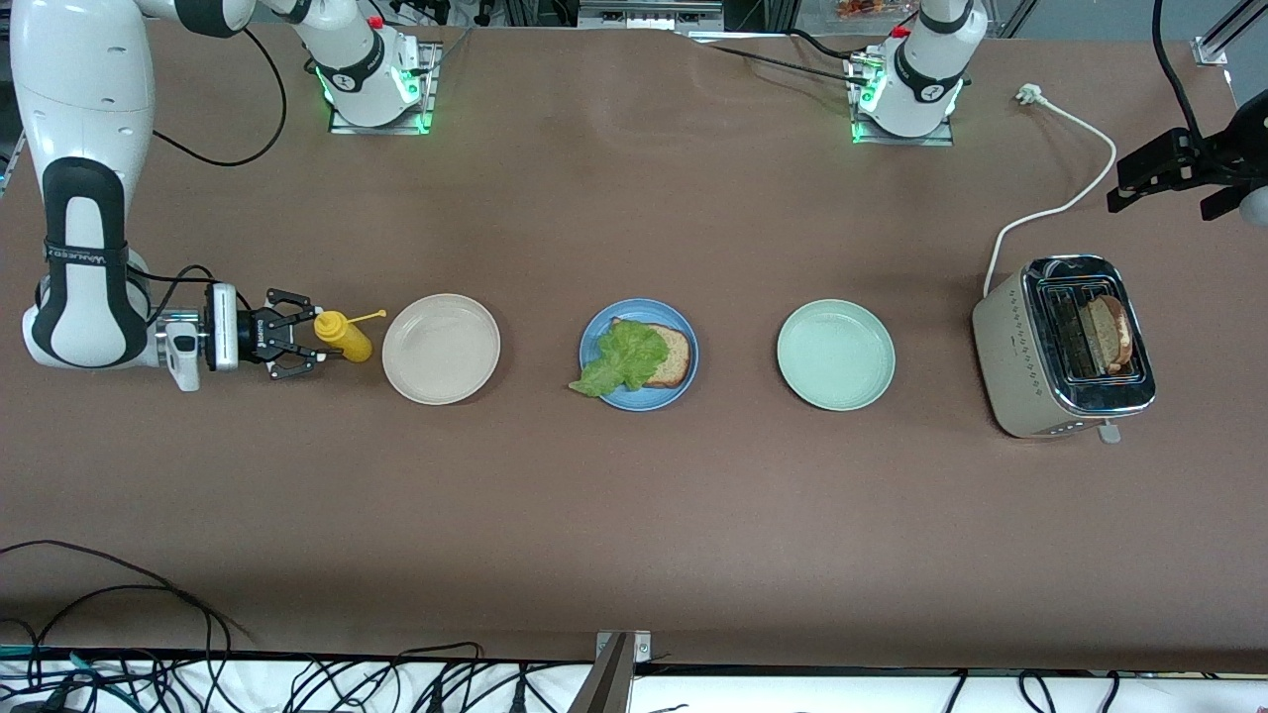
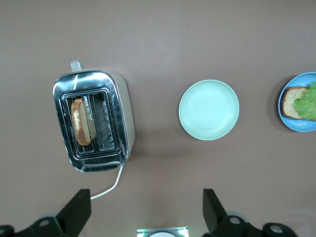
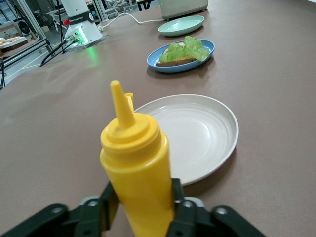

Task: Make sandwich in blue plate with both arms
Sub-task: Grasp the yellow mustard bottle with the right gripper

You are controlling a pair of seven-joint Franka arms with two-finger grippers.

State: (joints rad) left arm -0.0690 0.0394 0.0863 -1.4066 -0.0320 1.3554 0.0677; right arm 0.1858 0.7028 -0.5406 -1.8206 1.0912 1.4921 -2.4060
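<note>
The blue plate [image 1: 639, 401] lies mid-table and holds one bread slice [image 1: 676, 358] with a ruffled lettuce leaf [image 1: 624, 358] on top, overhanging the rim. A second bread slice [image 1: 1106, 332] stands in a slot of the toaster [image 1: 1020, 347]. My right gripper [image 1: 305, 337] lies low at the right arm's end of the table, shut on a yellow squeeze bottle [image 1: 342, 335]; both fingers press the bottle [image 3: 136, 163] in the right wrist view. My left gripper [image 1: 1169, 188] hangs open and empty over the table by the toaster [image 2: 94, 121].
A beige-white plate [image 1: 441, 386] sits between the bottle and the blue plate. A pale green plate [image 1: 835, 396] sits between the blue plate and the toaster. The toaster's white cord [image 1: 1065, 203] runs toward the left arm's base.
</note>
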